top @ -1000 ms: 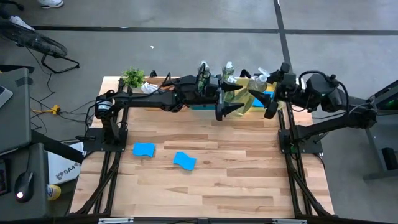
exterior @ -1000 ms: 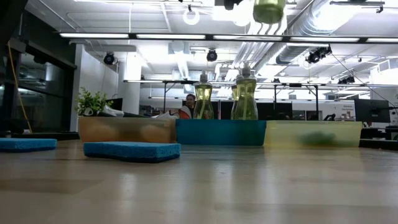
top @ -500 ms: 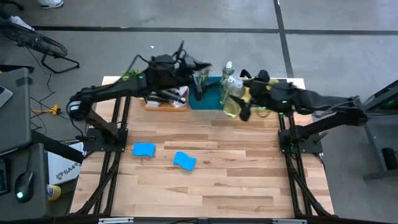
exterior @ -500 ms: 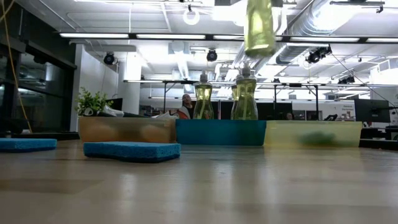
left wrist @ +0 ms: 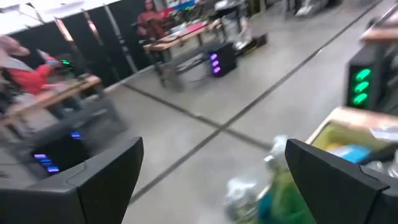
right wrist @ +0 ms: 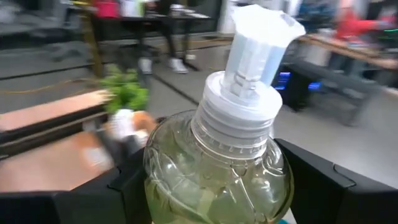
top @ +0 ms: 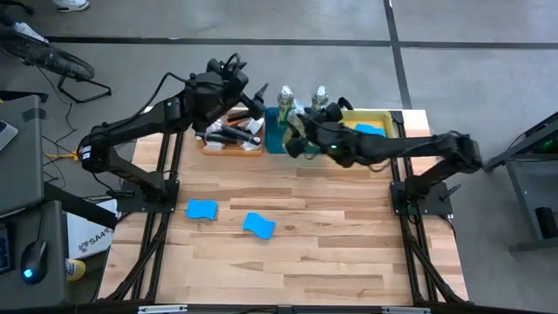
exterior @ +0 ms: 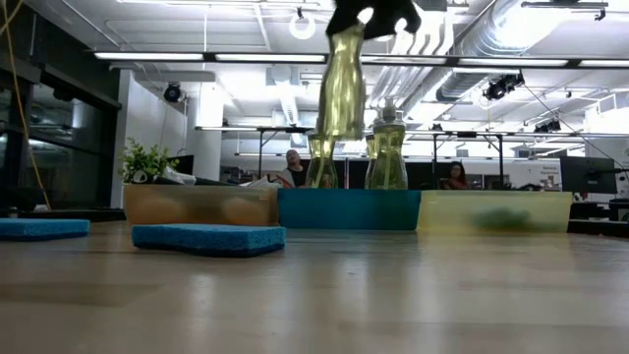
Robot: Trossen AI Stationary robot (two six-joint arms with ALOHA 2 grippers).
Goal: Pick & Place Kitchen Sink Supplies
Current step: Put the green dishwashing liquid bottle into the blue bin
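Observation:
My right gripper (top: 298,133) is shut on a clear bottle of yellow-green liquid (exterior: 342,84) with a white cap (right wrist: 261,46), high above the teal bin (exterior: 349,209). Two more bottles (top: 285,96) (top: 320,94) stand in that bin. Two blue sponges (top: 201,209) (top: 259,225) lie flat on the table, and another lies in the yellow bin (top: 370,129). My left gripper (left wrist: 217,186) is open and holds nothing, raised over the orange bin (top: 228,141) of dark brushes. My right gripper holds the bottle by its shoulder (right wrist: 186,155), just below the white cap, pinched between the two fingers (right wrist: 323,186), one on each side. The bottle hangs below the gripper, lifted clear, slightly tilted, its base about level with the tops of the bottles in the teal bin.
Three bins line the table's far edge: orange bin (exterior: 200,205), teal bin, yellow bin (exterior: 496,210). A small green plant (exterior: 147,160) stands by the orange bin. The near half of the table (top: 331,262) is bare wood. People sit in the room behind.
My right gripper has carried the bottle from over the yellow bin toward the table's left, to over the teal bin, and lowered it. My left gripper has drawn back from beside the bottle toward the table's left and far edge, rising over the orange bin.

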